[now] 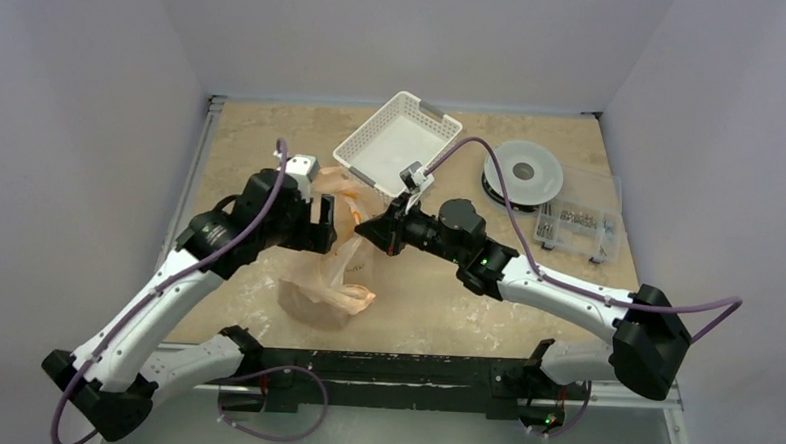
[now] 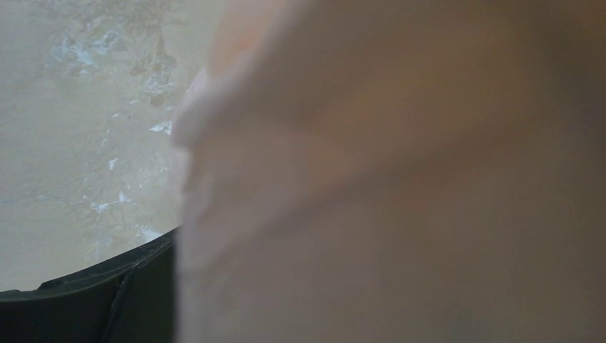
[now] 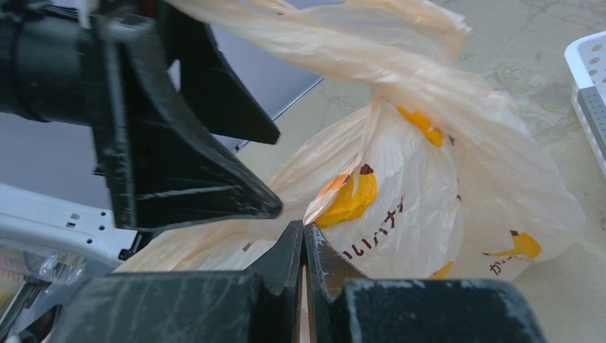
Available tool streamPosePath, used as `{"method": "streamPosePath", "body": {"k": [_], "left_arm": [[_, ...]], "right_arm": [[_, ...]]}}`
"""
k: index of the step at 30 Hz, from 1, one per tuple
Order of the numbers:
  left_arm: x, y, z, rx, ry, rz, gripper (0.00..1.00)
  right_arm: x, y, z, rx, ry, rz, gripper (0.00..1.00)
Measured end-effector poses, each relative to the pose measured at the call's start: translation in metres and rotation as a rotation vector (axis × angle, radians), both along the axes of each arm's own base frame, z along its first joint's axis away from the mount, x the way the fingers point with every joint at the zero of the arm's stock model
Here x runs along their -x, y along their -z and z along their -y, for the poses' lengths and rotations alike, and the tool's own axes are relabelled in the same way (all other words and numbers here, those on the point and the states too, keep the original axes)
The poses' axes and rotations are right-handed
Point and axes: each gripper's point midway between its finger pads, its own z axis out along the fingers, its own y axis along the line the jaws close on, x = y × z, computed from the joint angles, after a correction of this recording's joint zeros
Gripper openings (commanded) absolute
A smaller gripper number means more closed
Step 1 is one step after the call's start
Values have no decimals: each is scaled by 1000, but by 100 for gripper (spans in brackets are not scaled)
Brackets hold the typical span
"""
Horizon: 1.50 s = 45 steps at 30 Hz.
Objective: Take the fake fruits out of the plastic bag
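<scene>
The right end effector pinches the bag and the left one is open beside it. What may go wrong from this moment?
1. The right end effector pinches only a thin fold of the plastic bag. The film may slip out or tear if it is pulled.
2. The open left end effector is right against the bag, and the left wrist view shows mostly blurred film. It may close on plastic alone.

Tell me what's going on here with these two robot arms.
The right pincer is shut on a fold of the plastic bag, holding its upper part raised. The left pincer stands open right beside the bag, gripping nothing. No fake fruits show outside the bag.
</scene>
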Motion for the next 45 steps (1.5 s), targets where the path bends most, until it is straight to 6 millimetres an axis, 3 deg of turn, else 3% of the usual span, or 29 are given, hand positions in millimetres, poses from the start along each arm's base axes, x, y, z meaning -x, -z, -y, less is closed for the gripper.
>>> {"method": "streamPosePath", "body": {"k": [2,6,8,13,16,19,23,30,32,36,38,41,45], "left_arm": [[-9,15,9,-18,14,-44,68],[-30,34,12,-40,1,-102,16],[-38,44,6,-47,-24,-139,0],[-48,42,-36,-55,-136,-123,0],[-39,16,-82,-57,-287,-8,0],[-20,-15,-111,-47,-393,127,0],[6,-36,-124,-13,-449,241,0],[19,-1,-119,-5,-437,146,0],[22,6,-111,26,-403,126,0],[28,8,-97,101,-358,118,0],[29,6,-90,135,-340,119,0],[28,6,-85,165,-330,113,0],[29,5,-81,184,-318,108,0]], "right_arm": [[1,0,-1,-2,-7,-4,0],[2,1,0,1,-8,-10,0],[2,2,0,5,-6,-13,0],[-6,9,11,53,58,-30,0],[-28,19,30,107,148,-58,0],[-62,28,62,147,261,-96,0],[-98,35,101,206,409,-129,0],[-114,39,88,314,377,-125,0],[-115,40,82,358,356,-122,10],[-106,30,74,434,341,-100,60],[-95,14,63,447,321,-64,76],[-66,-13,41,424,237,15,91],[-38,-44,41,361,189,85,99]]}}
